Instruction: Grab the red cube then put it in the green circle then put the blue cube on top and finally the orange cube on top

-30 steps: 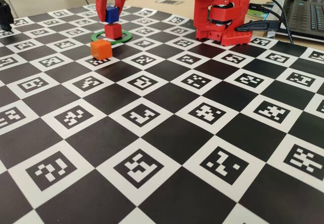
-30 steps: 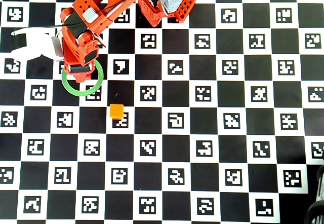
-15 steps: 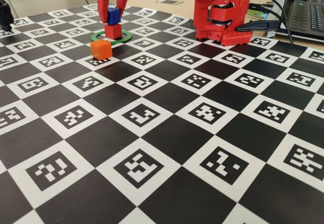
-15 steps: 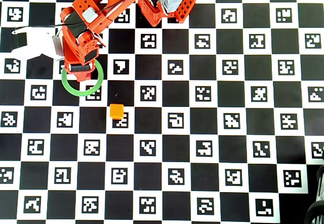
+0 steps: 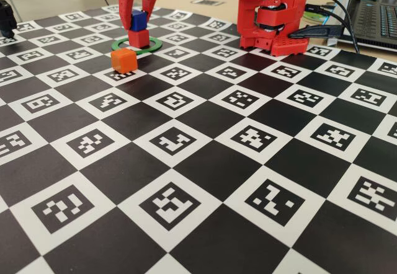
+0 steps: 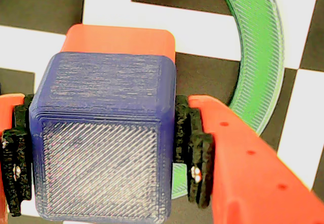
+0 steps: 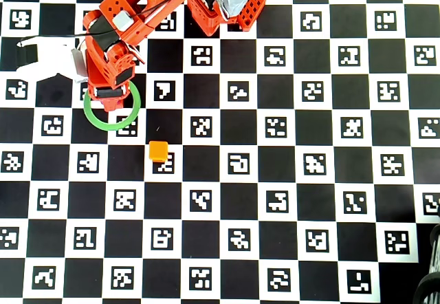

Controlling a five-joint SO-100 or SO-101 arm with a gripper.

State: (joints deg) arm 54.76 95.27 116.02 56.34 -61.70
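1. We see the gripper (image 5: 139,20) reaching down at the far left of the checkered board (image 5: 205,162) in the fixed view, its two red fingers on either side of the blue cube (image 5: 138,20).
2. In the wrist view the blue cube (image 6: 104,138) fills the space between the black pads (image 6: 196,153), which press its left and right faces, so we read the gripper (image 6: 104,155) as clamped on it.
3. The blue cube sits directly above the red cube (image 5: 139,38); in the fixed view their faces meet or nearly meet, and we cannot tell whether the blue one's weight rests there.
4. In the wrist view the red cube (image 6: 119,39) shows only as a strip beyond the blue cube's top edge.
5. The red cube stands inside the green circle (image 5: 152,43), which lies flat on the board; in the wrist view an arc of the ring (image 6: 258,57) curves along the right.
6. The orange cube (image 5: 124,60) stands alone on the board, just outside the ring on the camera's side in the fixed view.
7. From overhead, the arm covers the stacked cubes and the upper part of the green circle (image 7: 103,122), while the orange cube (image 7: 158,151) lies below and to the right of it.
8. The arm's red base (image 5: 273,23) stands at the far edge of the board, well to the right of the ring.
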